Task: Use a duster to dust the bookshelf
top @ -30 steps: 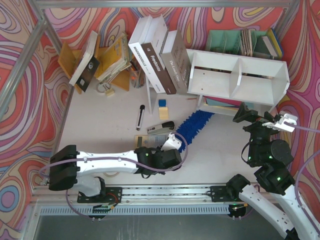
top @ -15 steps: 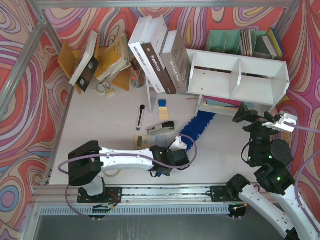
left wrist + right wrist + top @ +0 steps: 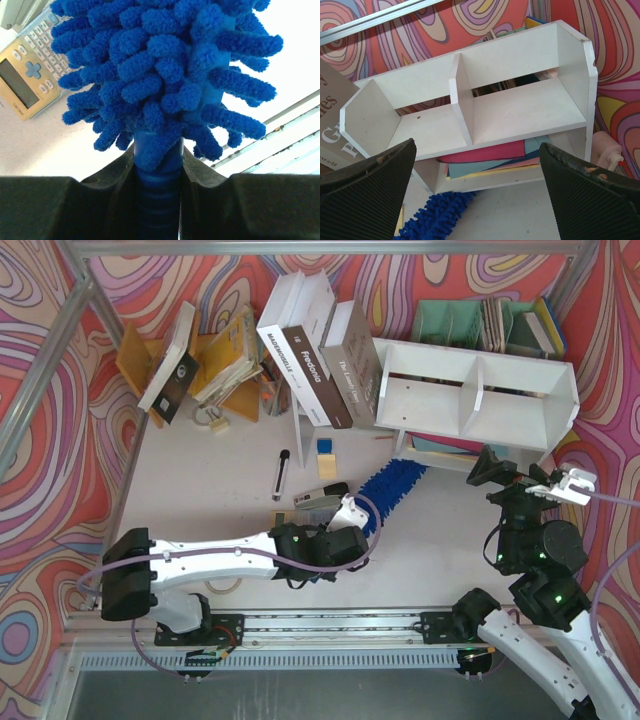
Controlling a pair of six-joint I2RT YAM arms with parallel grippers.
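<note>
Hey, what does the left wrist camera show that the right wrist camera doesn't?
Only the left wrist view: the left gripper shut on the duster at its ribbed handle, and a gold calculator beside the head. Only the right wrist view: the white bookshelf with two bare compartments, a stack of coloured folders beneath it, and the right gripper wide open. Both: the duster's fluffy blue head, filling the left view and just peeking in at the bottom of the right.

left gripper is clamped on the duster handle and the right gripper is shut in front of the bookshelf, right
One slip: the right gripper is open, jaws spread wide facing the bookshelf, as the right wrist view shows. The left gripper is clamped on the handle of the duster.
</note>
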